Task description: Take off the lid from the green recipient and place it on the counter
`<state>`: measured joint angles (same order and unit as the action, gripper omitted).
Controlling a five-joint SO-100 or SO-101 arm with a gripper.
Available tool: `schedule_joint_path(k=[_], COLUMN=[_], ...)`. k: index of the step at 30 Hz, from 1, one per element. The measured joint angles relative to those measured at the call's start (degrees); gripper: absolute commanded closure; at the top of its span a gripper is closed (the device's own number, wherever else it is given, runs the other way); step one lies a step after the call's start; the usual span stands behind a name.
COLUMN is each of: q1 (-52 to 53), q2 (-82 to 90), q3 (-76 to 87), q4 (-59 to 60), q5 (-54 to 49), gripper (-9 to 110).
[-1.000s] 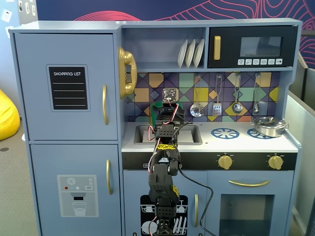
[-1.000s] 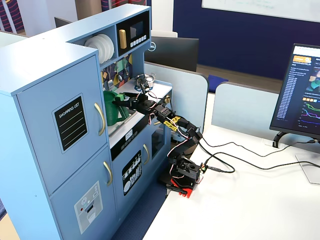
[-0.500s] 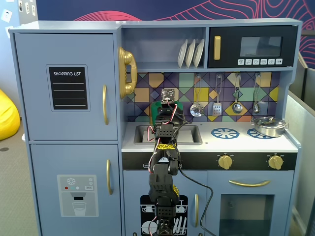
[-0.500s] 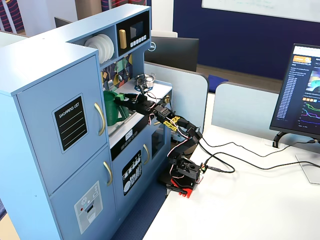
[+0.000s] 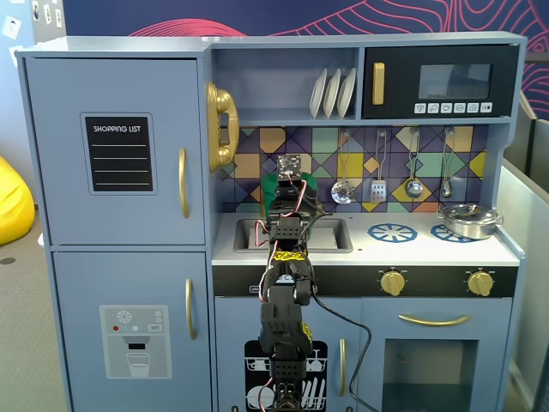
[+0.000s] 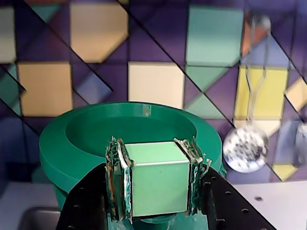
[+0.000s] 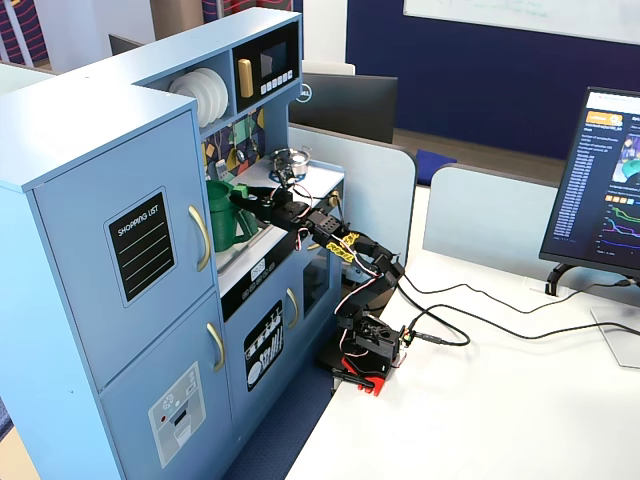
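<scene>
In the wrist view the dark-green round lid (image 6: pixel 72 139) with its raised rim fills the middle. My gripper (image 6: pixel 154 160) is shut on the lid's light-green block handle (image 6: pixel 156 187), one pad on each side. A bit of the green recipient (image 6: pixel 60 197) shows under the lid's left edge, so the lid seems to rest on it. In a fixed view the recipient (image 7: pixel 220 222) stands in the sink, with my gripper (image 7: pixel 246 200) at its top. In the front fixed view my arm (image 5: pixel 287 257) hides most of the recipient (image 5: pixel 273 184).
A sunken sink (image 5: pixel 330 233) holds the recipient. A silver pot (image 5: pixel 469 220) sits on the right burner of the counter (image 5: pixel 369 251). Metal utensils (image 5: pixel 343 190) hang on the tiled back wall, a skimmer (image 6: pixel 244 149) close to the right of the lid.
</scene>
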<state>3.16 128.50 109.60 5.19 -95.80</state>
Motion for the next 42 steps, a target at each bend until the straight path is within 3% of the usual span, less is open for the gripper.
schedule_joint_path(k=[9,27,42], q1=[2.7,27.9,31.9], q2=[-0.1,0.4,-13.2], q3=[-0.4,3.2,11.7], q4=[-0.1,4.2,-16.2], q5=[0.0,4.2,-0.2], gripper=[101,101,101])
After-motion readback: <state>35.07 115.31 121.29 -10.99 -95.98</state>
